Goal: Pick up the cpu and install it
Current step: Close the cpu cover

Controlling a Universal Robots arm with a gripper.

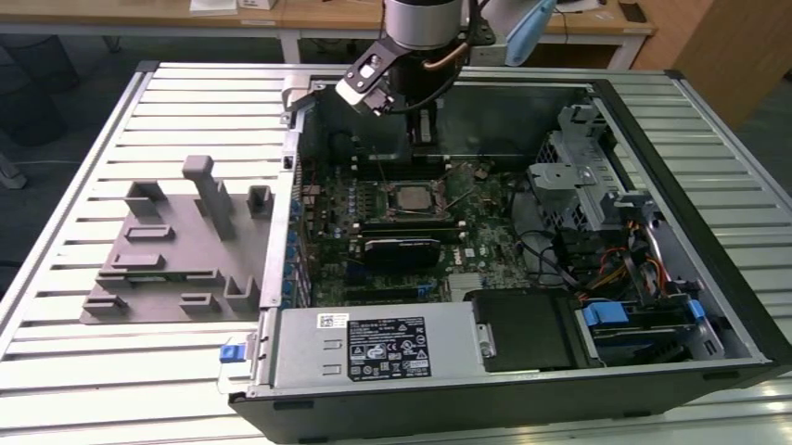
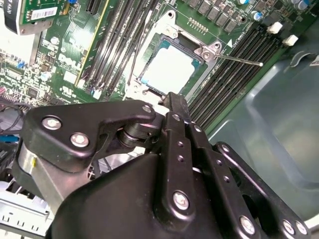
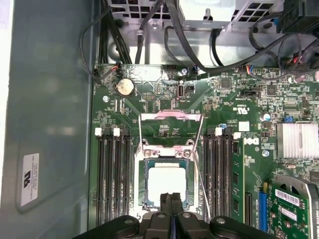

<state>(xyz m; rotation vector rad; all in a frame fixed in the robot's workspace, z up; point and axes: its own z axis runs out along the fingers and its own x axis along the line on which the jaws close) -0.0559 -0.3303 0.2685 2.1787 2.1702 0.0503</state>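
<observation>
Slats of a metal table (image 1: pixel 74 371) carry an open computer case (image 1: pixel 730 306), lying on its side. Nearest along the case's edge sits a grey power supply (image 1: pixel 371 345) with a black label, and a black drive bay (image 1: pixel 532 329) lies to its right. Left of the case, on the table, stands a grey plastic fixture (image 1: pixel 173 250) with upright blocks.

Farther in lies the green motherboard (image 1: pixel 483 243), with a black module (image 1: pixel 399 252) just on the near side of the processor socket. The cpu (image 1: pixel 405 197) lies flat in that socket, and its pale metal top shows in both wrist views (image 3: pixel 164 181) (image 2: pixel 169 67). The socket's retaining frame (image 3: pixel 172 115) is swung up and open, and memory slots (image 3: pixel 113 174) flank the socket on both sides.

Beyond the socket, the gripper (image 1: pixel 425 139) hangs above the board. Its black fingers (image 3: pixel 166 199) are pressed together with nothing between them, their tips several centimetres above the chip.
</observation>
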